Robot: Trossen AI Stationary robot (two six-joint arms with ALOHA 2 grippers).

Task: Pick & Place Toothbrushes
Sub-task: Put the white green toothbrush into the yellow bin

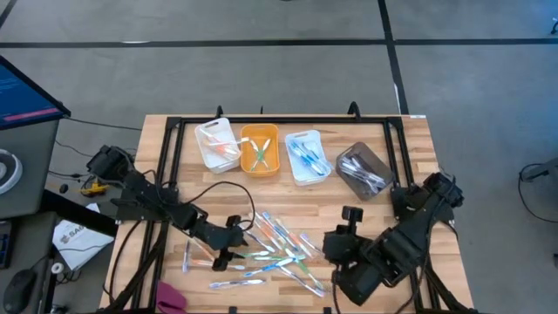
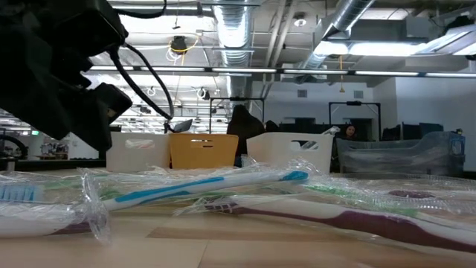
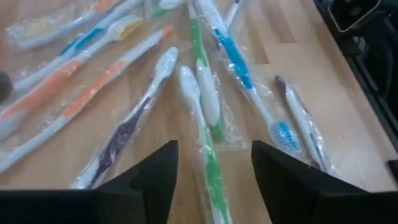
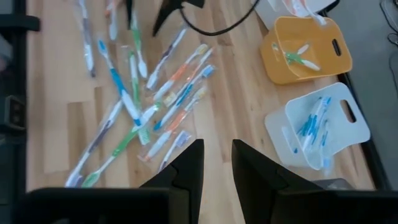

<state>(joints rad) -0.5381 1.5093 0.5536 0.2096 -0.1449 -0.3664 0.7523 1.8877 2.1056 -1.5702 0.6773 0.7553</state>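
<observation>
Several toothbrushes (image 1: 266, 253) in clear wrappers lie scattered flat on the wooden table's near middle; they also show in the low view (image 2: 208, 186) and the right wrist view (image 4: 134, 106). My left gripper (image 1: 228, 242) hangs low over the heap's left side, open. Its fingers stand on either side of a green-handled, white-headed toothbrush (image 3: 211, 174) without touching it. My right gripper (image 1: 342, 234) hovers high at the heap's right; only a narrow empty gap (image 4: 216, 168) parts its fingers.
Along the far edge stands a row of bins: a white bin (image 1: 218, 144), an orange bin (image 1: 260, 148) holding green brushes, a white bin (image 1: 307, 157) holding blue ones, and a grey bin (image 1: 364, 170). A black cable (image 1: 218, 187) loops across the table behind the heap.
</observation>
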